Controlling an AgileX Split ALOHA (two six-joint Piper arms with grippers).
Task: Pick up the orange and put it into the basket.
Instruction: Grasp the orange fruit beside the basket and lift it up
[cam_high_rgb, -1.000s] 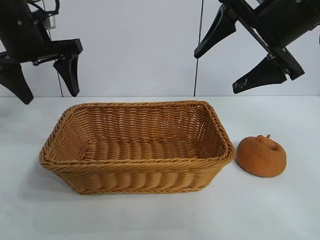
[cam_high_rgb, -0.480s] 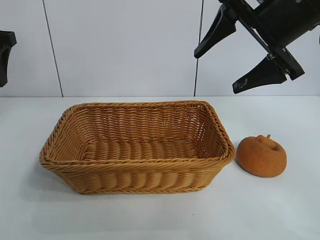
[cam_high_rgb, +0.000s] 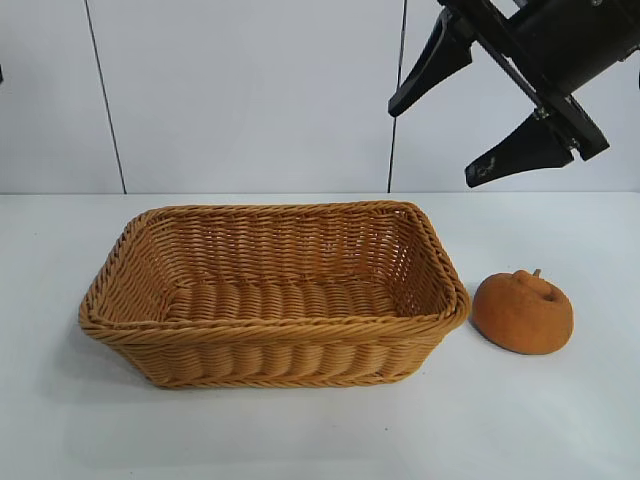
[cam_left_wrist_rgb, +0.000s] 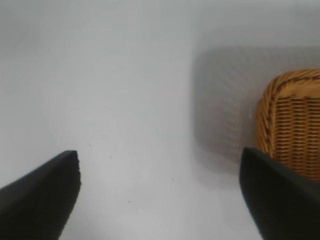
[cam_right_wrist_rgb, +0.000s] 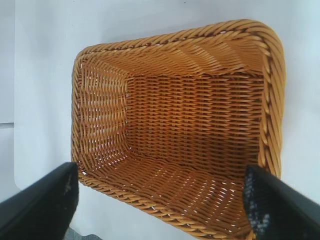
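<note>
- Orange sits on the white surface, just beside the basket's right end, apart from the rim; not yet picked up.
- Basket holds nothing; long axis runs left-right in the exterior view.
- R tool hangs high over the basket's right end, angled down, jaws spread wide, nothing held. Orange lies below it & out to the right, towards the camera.
- R wrist view looks into the basket, fingers framing it wide apart; no orange in that view.
- L tool out of the exterior view; its wrist cam shows jaws wide, nothing held, bare surface below, one basket corner off to the side.
- Judgement: R arm is nearer the fruit; next move needs it to swing off the basket & descend over the orange. Fruit is squat, no clear long axis.
</note>
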